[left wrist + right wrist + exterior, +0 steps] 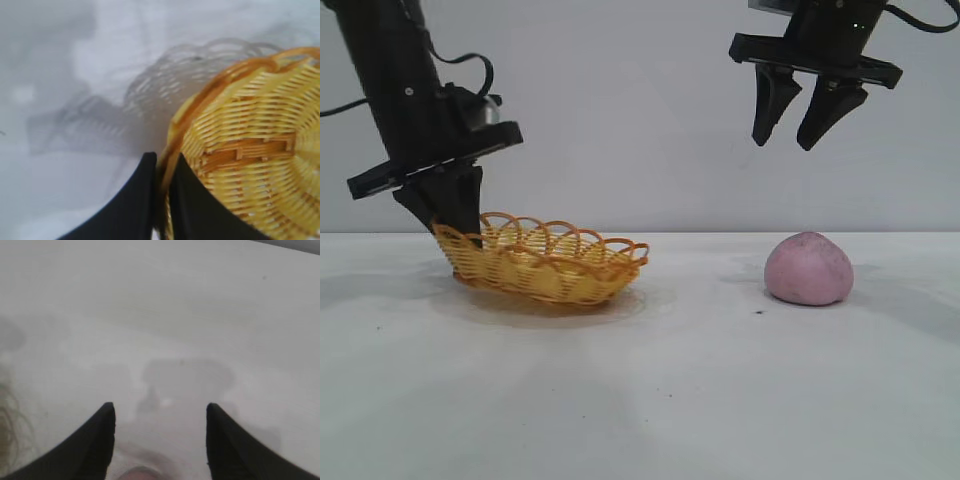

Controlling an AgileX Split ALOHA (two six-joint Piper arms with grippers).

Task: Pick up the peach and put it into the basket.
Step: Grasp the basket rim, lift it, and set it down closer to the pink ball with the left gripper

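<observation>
The pink-mauve peach (808,269) sits on the white table at the right. My right gripper (785,142) hangs open and empty well above it, slightly to its left; in the right wrist view the gripper (161,410) is open over the table, with a sliver of the peach (142,473) at the frame's edge. The yellow wicker basket (545,260) is at the left, tilted, its left end raised. My left gripper (455,232) is shut on the basket's left rim; the left wrist view shows the gripper (164,161) pinching the rim of the basket (250,150).
The white table (640,400) spreads wide between basket and peach and toward the front. A plain grey wall stands behind.
</observation>
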